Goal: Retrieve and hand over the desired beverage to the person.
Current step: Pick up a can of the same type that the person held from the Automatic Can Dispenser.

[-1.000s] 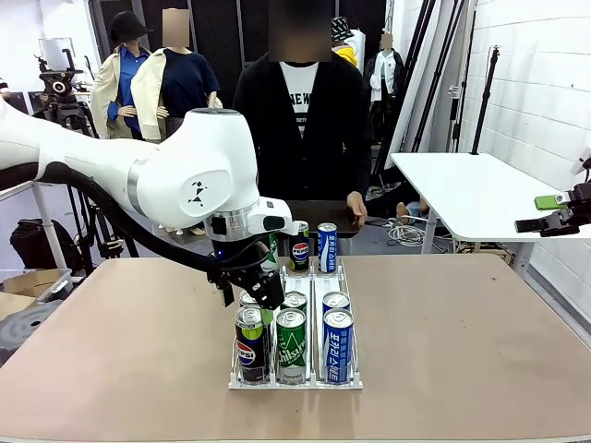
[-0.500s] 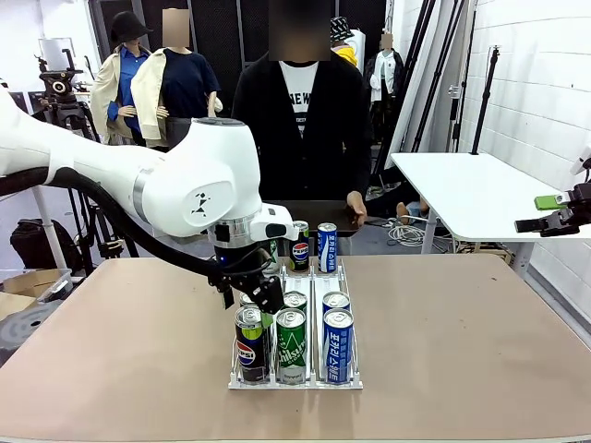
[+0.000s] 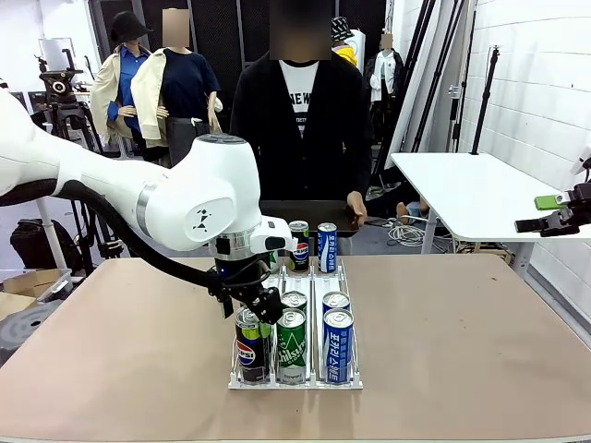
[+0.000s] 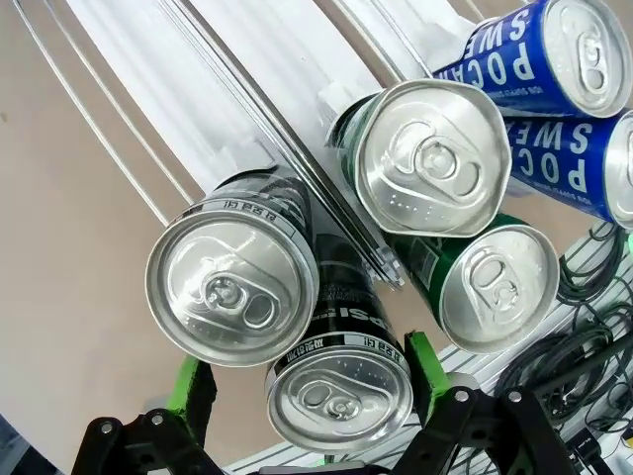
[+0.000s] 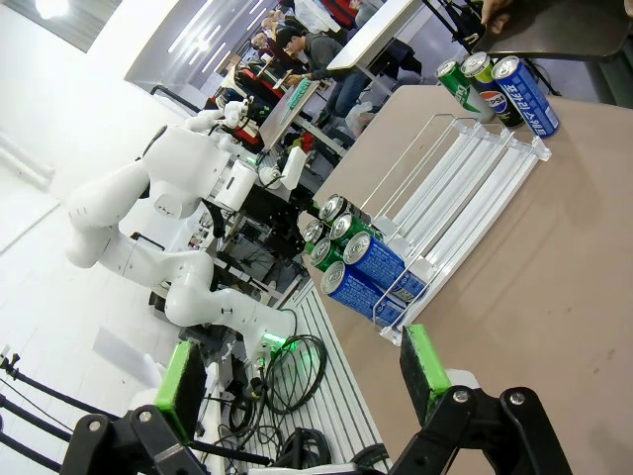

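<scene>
Beverage cans stand in a white three-lane rack (image 3: 355, 378) mid-table: black Pepsi (image 3: 249, 346), green (image 3: 291, 343) and blue (image 3: 338, 343) at the near end, more at the far end. My left gripper (image 3: 251, 300) hangs open over the left lane. In the left wrist view its green pads (image 4: 188, 381) straddle the front black Pepsi can (image 4: 339, 396); I cannot tell if they touch it. My right gripper (image 3: 554, 217) is open and empty at the far right, off the table. The person (image 3: 300, 120) stands across the table.
The person's hand (image 3: 355, 205) rests on a dark tray (image 3: 309, 210) at the table's far edge. A white side table (image 3: 471, 189) stands to the right. In the left wrist view green cans (image 4: 432, 158) and blue cans (image 4: 554, 49) crowd the neighbouring lanes.
My left gripper has sunk a little closer over the left lane's cans and the arm's elbow has shifted. The right arm has not moved.
</scene>
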You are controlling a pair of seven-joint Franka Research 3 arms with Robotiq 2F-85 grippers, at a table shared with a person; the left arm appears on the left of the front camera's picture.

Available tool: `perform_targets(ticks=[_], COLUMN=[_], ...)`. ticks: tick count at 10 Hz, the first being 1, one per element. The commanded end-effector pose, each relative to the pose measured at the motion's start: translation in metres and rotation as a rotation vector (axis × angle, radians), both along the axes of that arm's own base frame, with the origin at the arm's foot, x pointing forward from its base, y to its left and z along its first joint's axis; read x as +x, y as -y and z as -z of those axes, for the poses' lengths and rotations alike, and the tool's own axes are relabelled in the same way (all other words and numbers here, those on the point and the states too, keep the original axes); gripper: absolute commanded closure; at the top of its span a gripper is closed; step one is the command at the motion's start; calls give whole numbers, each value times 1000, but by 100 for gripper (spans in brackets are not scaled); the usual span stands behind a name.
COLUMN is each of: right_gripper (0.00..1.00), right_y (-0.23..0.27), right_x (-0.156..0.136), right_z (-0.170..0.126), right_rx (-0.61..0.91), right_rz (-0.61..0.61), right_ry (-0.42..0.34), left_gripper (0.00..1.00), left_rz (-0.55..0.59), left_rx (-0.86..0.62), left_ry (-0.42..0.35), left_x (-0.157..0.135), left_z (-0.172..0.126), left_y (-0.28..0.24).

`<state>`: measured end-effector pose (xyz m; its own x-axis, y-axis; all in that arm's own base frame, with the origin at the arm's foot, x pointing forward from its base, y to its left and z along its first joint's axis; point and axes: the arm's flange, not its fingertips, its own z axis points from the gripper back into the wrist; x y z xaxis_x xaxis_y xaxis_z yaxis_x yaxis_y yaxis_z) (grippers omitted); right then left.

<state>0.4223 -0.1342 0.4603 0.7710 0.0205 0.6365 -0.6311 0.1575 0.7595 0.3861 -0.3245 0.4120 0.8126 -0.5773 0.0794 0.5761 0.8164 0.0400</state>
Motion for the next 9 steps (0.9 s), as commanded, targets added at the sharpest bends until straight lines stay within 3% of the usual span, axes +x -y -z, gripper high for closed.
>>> perform_targets(ticks=[1,4,7,9], right_gripper=[0,0,0,0], right_y=[-1,-1,-1,-1], right_x=[-1,-1,-1,-1], right_z=[0,0,0,0], right_rx=[8,8,8,8], right_rz=[-2,-2,-2,-2], right_ry=[12,12,12,12], left_gripper=[0,3,44,84], left_rz=[-24,-42,-49,-50], left_rx=[20,19,7,12], left_ry=[37,13,14,8], left_x=[-1,1,2,2], left_z=[7,8,9,10], left_y=[3,5,7,9])
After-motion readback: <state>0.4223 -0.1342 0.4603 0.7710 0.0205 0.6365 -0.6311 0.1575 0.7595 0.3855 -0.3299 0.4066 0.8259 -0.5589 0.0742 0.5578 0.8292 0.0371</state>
